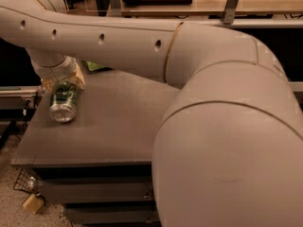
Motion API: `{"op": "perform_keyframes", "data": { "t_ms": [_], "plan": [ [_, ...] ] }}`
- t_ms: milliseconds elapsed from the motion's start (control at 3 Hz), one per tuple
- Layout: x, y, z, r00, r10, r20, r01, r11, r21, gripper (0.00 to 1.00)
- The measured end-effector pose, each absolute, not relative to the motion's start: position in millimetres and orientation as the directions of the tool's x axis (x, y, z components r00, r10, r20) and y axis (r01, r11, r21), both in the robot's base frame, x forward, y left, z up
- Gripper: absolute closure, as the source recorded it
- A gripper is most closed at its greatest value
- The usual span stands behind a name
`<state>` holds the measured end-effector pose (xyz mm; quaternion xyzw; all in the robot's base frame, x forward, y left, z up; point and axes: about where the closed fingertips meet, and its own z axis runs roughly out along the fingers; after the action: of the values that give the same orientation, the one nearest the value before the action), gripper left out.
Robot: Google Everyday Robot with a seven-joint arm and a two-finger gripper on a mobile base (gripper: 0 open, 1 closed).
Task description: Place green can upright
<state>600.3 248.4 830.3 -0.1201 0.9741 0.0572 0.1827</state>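
The green can (64, 100) has green and white print, and its silver end (61, 113) faces the camera. It is tilted, not upright, over the far left part of the dark grey table (118, 122). My gripper (61, 82) hangs from the wrist at the upper left, right above the can. Its cream fingers (78, 77) stand on either side of the can's upper part and are closing on it. I cannot tell whether the can's low end touches the table. My big arm fills the right side and top of the view.
A flat green item (97, 66) peeks out behind my arm at the table's back. The table's left edge (28, 131) is close to the can. Drawers (94, 193) sit under the tabletop. A shelf (199, 6) runs along the back.
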Motion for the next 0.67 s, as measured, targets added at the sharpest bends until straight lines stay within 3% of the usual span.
{"op": "perform_keyframes", "data": {
  "t_ms": [333, 667],
  "plan": [
    [604, 228, 832, -0.91, -0.186, -0.371, -0.218, 0.975, 0.047, 0.83],
    [600, 209, 863, -0.875, -0.217, -0.434, -0.262, 0.964, 0.046, 1.0]
  ]
}}
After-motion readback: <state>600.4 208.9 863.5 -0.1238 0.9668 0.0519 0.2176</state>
